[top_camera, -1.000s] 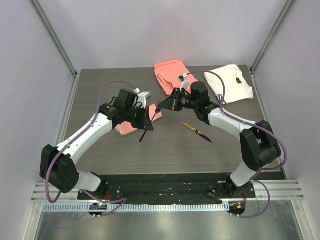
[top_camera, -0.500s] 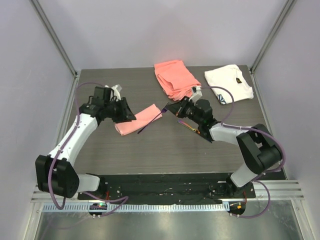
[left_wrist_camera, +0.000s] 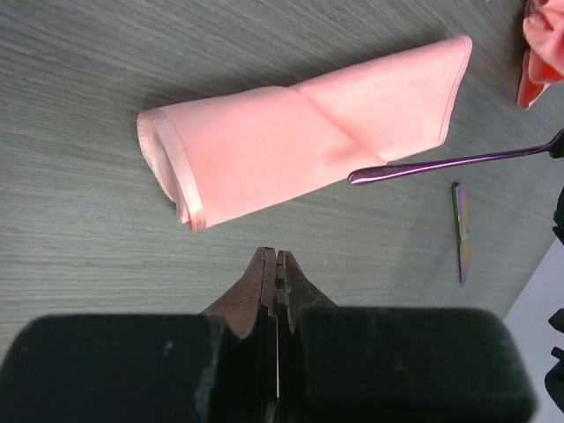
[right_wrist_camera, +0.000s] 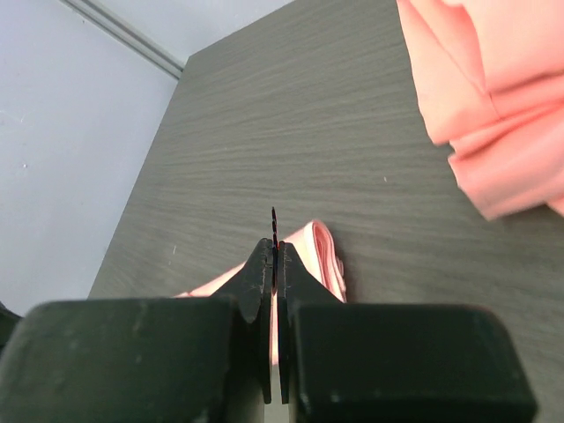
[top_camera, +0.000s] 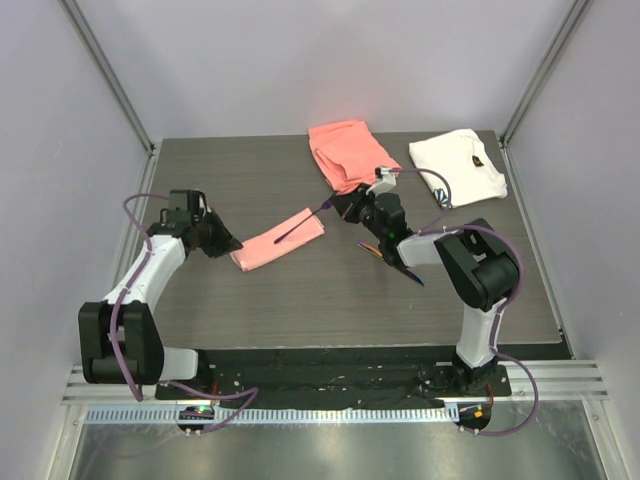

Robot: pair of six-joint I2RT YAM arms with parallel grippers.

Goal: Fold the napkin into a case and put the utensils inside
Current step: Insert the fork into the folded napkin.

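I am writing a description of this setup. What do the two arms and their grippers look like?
The left arm and right arm have white links with bulky black joints. A thin purple cable loops along each. The left gripper and right gripper have black block bodies and dark, tapered fingers.

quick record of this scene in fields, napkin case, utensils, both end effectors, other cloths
case: glossy pale-pink folded napkin pocket, flat on grey table
held utensil: slim purple metal utensil, gripped by right end effector, free end over the case, not inside
loose utensil: rainbow-coloured metal utensil, lying on table
left end effector: shut, empty, near the case
other cloths: coral-orange cloth, white cloth, far side
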